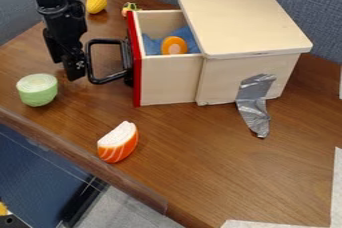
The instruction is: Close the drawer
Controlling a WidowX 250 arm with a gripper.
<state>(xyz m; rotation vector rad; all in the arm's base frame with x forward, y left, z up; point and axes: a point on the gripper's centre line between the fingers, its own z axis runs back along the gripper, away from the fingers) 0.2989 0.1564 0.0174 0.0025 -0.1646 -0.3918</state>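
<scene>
The black gripper hangs low over the table at the left, just left of the drawer's black handle; whether they touch I cannot tell. The drawer, with a red front, is pulled out to the left from the light wooden box. A blue cloth and an orange round piece with a pale centre lie in the drawer.
A green toy piece stands left of the gripper, and an orange-and-white wedge lies in front of the drawer. Behind are a yellow piece and a small green-and-red item. Silver tape runs from box to table.
</scene>
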